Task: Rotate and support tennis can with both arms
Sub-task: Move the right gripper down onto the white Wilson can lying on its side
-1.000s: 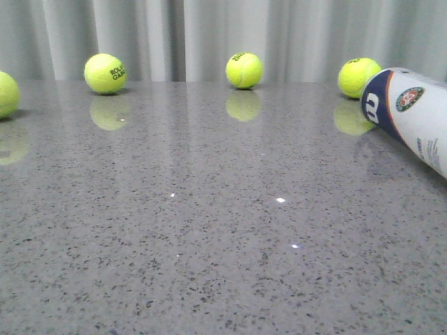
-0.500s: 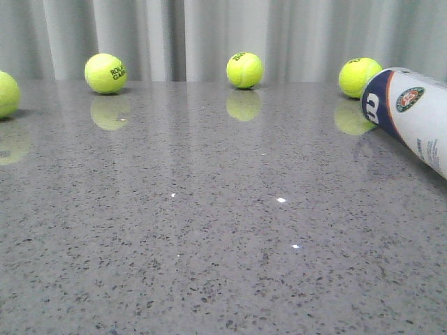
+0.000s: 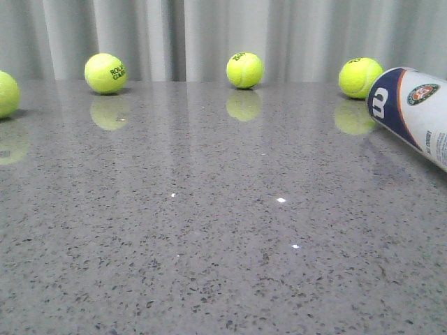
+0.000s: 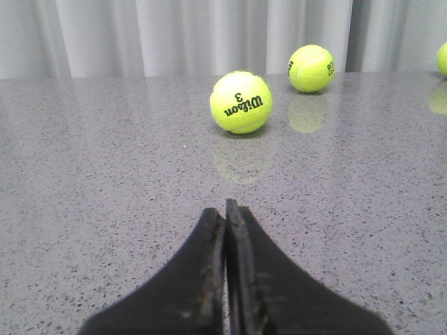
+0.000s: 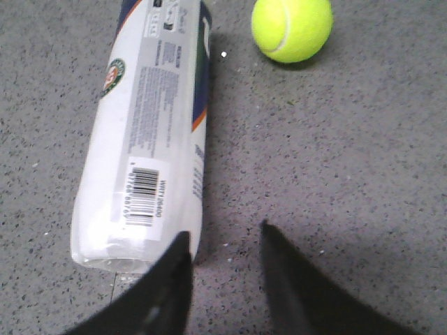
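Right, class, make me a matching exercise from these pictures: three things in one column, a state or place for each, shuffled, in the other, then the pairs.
Things:
1. left gripper
2. right gripper
3. tennis can

States:
A. lying on its side on the table
B. fingers pressed together, holding nothing
C. fingers apart, beside the can's barcode end

Pairs: 1-B, 2-C, 3-A

Tennis can (image 3: 413, 112) on its side at desk's right edge: white tube, navy "W" end toward centre, round emblem, barcode uppermost.
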Available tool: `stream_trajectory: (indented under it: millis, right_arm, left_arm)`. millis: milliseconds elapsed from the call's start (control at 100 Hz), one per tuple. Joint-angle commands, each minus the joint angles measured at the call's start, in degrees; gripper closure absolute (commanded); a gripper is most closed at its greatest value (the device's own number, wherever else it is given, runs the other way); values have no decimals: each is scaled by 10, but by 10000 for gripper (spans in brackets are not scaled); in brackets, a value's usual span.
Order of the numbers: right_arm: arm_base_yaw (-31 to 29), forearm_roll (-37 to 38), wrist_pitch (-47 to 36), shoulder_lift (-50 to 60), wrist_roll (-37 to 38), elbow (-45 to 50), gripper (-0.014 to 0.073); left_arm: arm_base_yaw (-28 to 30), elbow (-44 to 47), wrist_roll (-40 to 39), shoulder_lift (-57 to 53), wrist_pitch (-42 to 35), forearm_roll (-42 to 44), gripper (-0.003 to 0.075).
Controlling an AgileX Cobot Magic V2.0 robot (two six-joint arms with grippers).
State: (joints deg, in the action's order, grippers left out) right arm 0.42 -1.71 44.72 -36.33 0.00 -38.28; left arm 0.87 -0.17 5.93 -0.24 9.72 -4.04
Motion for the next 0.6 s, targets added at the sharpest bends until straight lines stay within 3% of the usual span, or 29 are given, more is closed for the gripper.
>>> stream_trajectory:
  millis: [0,50,280,590]
  right_arm:
    - [13,-8,13,-56,-5,-58,29]
    - [18,-17,38,-83,-5,-82,-82]
    - [28,-92,117,-218,-5,-186,-42]
    - [28,-159,129,-380,-5,-242,-42]
  left_arm:
    - [0,27,-5,-19,-46,-4,741]
    - [0,27,-5,-19,-46,-4,741]
    - [0,27,-5,-19,-46,-4,741]
    - [0,27,-5,-19,-46,-4,741]
